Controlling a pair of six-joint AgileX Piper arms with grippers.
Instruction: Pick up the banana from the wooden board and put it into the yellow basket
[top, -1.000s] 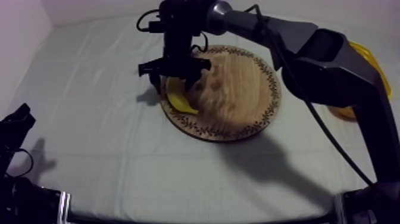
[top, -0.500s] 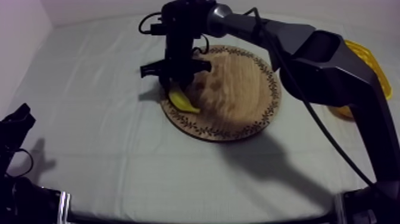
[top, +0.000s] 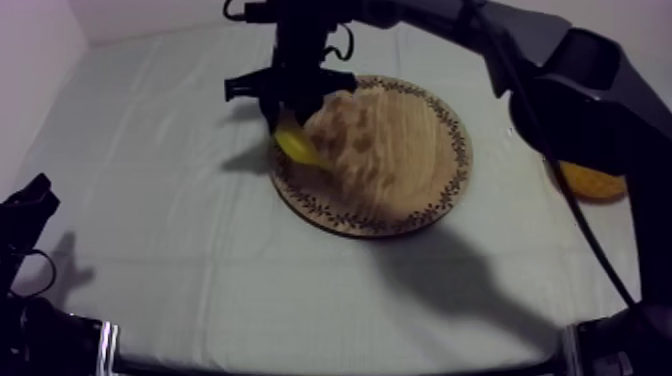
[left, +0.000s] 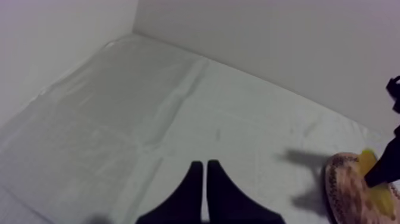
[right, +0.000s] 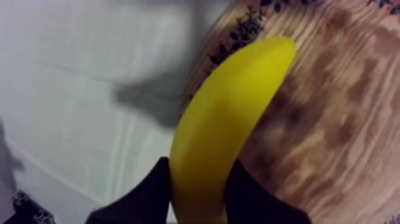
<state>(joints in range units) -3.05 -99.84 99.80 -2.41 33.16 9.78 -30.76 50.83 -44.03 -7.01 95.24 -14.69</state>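
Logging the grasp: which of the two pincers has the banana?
The right pincer: it is shut on the banana at the wooden board's rim. The left pincer is shut on nothing, over bare cloth.

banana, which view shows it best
The right wrist view: the banana shows close up, held in the right gripper's jaws above the wooden board. The top view shows it small under the gripper; the left wrist view catches a far-off sliver.
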